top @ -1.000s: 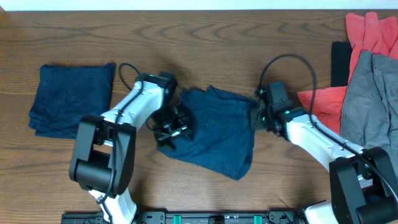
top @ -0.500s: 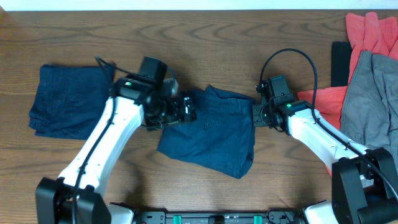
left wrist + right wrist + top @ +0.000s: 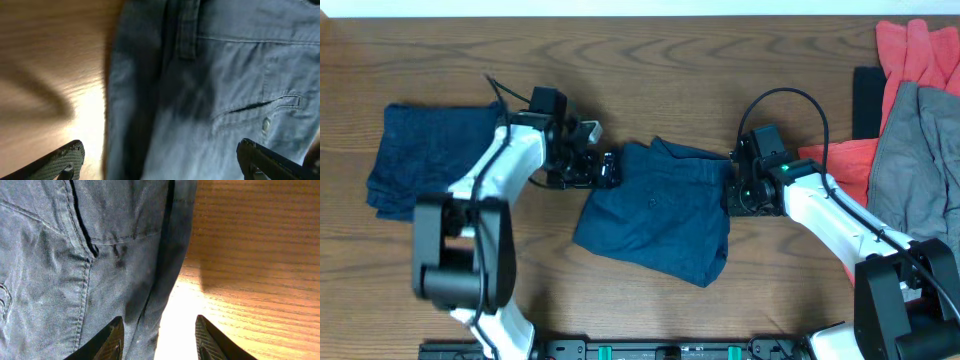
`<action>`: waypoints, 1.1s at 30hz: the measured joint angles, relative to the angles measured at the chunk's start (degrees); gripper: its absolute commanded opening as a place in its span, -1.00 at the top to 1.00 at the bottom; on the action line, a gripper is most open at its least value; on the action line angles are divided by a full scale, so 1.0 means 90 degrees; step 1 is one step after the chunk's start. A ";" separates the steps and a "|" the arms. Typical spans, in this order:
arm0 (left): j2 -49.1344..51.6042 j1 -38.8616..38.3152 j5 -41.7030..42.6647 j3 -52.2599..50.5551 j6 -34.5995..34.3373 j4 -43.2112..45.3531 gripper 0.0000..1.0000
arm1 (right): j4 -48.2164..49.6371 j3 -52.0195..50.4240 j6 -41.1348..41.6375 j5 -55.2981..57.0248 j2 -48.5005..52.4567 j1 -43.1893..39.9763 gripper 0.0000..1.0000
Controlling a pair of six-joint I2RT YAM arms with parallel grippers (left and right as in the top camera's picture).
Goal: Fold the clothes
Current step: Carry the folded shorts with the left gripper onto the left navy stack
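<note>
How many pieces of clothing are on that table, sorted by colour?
Navy blue: 2, the folded navy garment on the left and the middle navy garment.
Red: 1, the red garment, partly hidden under the grey one, so there may be more.
Grey: 1, the grey garment.
Total: 4.

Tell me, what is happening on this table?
Two robot arms are working on a pair of navy shorts in the middle of the table. The left gripper is open at its left edge, the right gripper open at its right edge; neither grips the cloth. One folded navy garment lies far left; red clothes and grey clothes wait on the right.
</note>
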 measured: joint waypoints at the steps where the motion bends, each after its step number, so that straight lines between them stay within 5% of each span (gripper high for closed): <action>1: 0.0148 -0.0002 0.0168 0.0000 0.0073 0.0029 -0.96 | 0.0000 0.0000 -0.0002 -0.0002 0.0000 0.0000 0.11; 9: 0.0957 -0.0262 0.2127 0.0138 0.0403 0.0007 -0.96 | 0.0000 0.0000 0.0000 -0.0032 -0.0002 0.0000 0.10; 11: 0.1059 -0.0408 0.2392 0.0160 0.0423 0.0024 -0.44 | 0.0002 0.0000 0.0000 -0.0036 -0.0005 0.0000 0.11; 13: 0.1175 -0.0551 0.2431 0.0148 0.0440 0.0109 0.56 | -0.0005 0.0000 0.0000 -0.0027 -0.0005 0.0000 0.11; 15: 0.1331 -0.0658 0.2402 0.0138 0.0454 0.0158 0.88 | -0.0005 0.0002 0.0000 -0.0017 -0.0005 0.0000 0.11; 23: 0.1355 -0.0520 0.1940 0.0478 0.0364 -0.0299 0.88 | -0.0007 0.0002 0.0000 -0.0034 -0.0005 0.0000 0.11; 33: -0.0160 0.0639 -0.1120 0.2261 -0.0294 -0.0899 0.88 | -0.0092 0.0002 -0.0002 0.0029 -0.0005 0.0000 0.11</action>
